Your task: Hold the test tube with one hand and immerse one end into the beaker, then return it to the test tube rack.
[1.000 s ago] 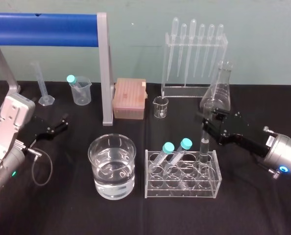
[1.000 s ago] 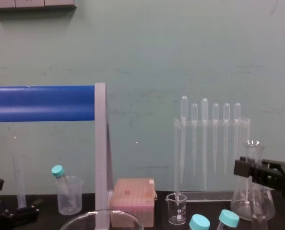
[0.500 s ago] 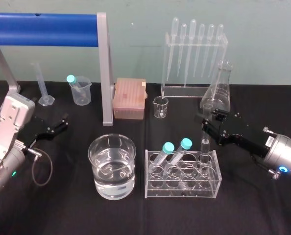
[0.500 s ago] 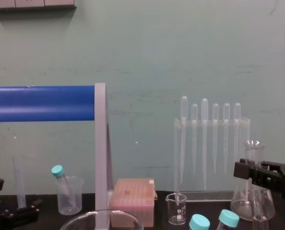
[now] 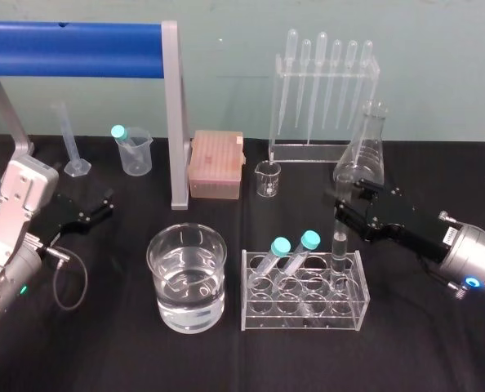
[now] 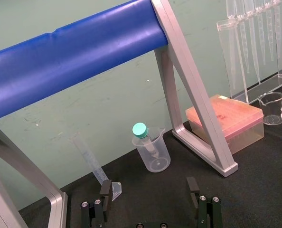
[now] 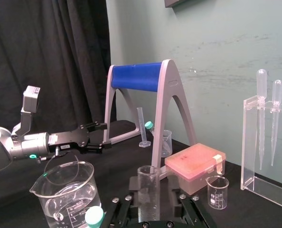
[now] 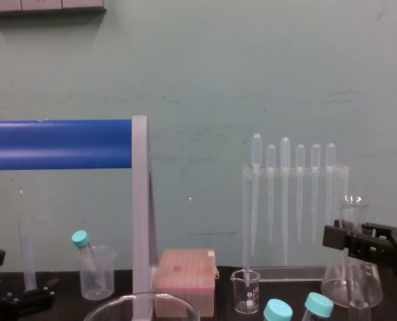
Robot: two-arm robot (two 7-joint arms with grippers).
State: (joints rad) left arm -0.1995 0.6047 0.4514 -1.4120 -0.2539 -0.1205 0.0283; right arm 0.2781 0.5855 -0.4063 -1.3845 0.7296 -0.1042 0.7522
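A long clear glass test tube (image 5: 339, 250) stands in a clear plastic rack (image 5: 304, 315), at 3 o'clock from the wide glass beaker (image 5: 162, 282). The right gripper (image 5: 340, 212) brackets its rim, fingers slightly parted; the left gripper (image 5: 105, 206) sits open and empty at the table's 9 o'clock. The tube looks light, slick and brittle, so it is probably best pinched gently below the rim.
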